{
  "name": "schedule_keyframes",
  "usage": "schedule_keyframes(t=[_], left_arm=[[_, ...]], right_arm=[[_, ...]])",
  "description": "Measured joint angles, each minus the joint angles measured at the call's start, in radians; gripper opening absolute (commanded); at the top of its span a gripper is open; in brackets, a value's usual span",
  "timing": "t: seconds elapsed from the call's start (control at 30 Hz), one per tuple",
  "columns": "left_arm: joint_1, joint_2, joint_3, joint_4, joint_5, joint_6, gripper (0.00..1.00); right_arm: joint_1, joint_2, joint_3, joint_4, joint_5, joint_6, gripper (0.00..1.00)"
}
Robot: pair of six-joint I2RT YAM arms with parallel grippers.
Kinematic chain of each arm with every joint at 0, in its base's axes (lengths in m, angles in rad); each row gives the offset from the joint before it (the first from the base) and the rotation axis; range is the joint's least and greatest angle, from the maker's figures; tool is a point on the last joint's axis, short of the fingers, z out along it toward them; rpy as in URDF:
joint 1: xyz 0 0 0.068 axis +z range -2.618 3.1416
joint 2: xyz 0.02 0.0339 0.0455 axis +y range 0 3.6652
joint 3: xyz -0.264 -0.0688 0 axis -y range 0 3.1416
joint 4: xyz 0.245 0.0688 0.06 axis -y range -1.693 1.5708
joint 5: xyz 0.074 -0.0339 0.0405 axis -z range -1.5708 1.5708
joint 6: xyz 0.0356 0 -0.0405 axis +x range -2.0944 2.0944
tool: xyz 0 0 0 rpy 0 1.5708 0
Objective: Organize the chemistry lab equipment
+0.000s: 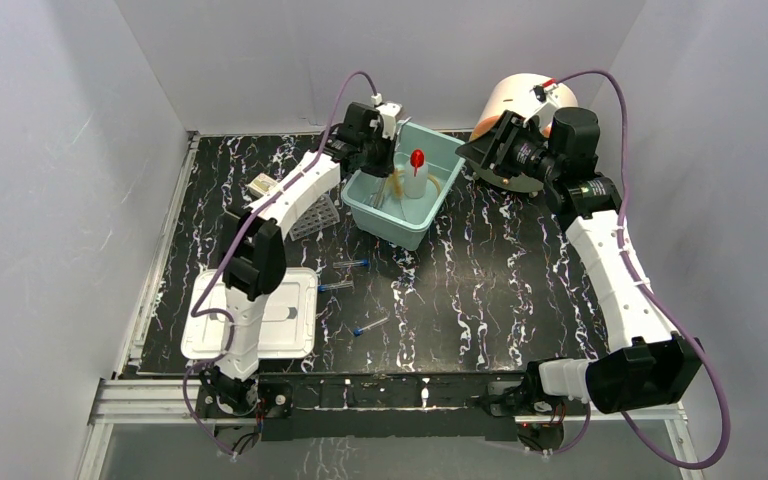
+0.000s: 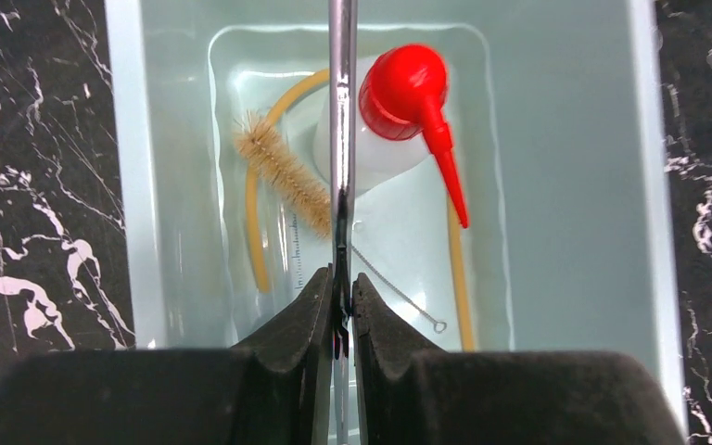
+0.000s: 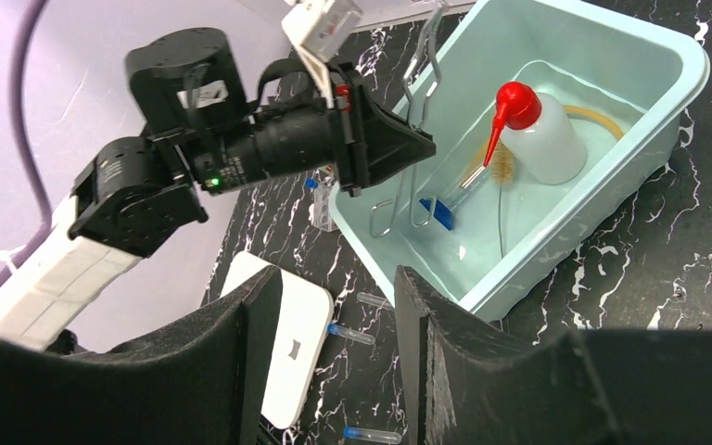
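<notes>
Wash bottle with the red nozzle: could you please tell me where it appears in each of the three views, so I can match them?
Top external: the wash bottle stands in the teal bin, upper centre.
Left wrist: the wash bottle is seen from above, just right of centre, upper half.
Right wrist: the wash bottle is at upper right.
Shared landmark: the teal bin around it.

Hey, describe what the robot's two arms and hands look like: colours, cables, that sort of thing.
The left arm and right arm each have white link shells and black joint housings, with a purple cable looping along each. The left hand and right hand have matte black, wedge-shaped fingers. A small white box sits on the left wrist, where a green light glows.
</notes>
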Motion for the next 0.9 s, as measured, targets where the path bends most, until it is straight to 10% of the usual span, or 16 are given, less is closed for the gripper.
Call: schedule_keyframes(t=[0.9], left_arm=[[-0.038,0.174,0.137,-0.149,-0.117,0.093,0.0]], right_arm=[[0.0,-0.002,0.025,-0.054,-0.018,-0.005,0.58]])
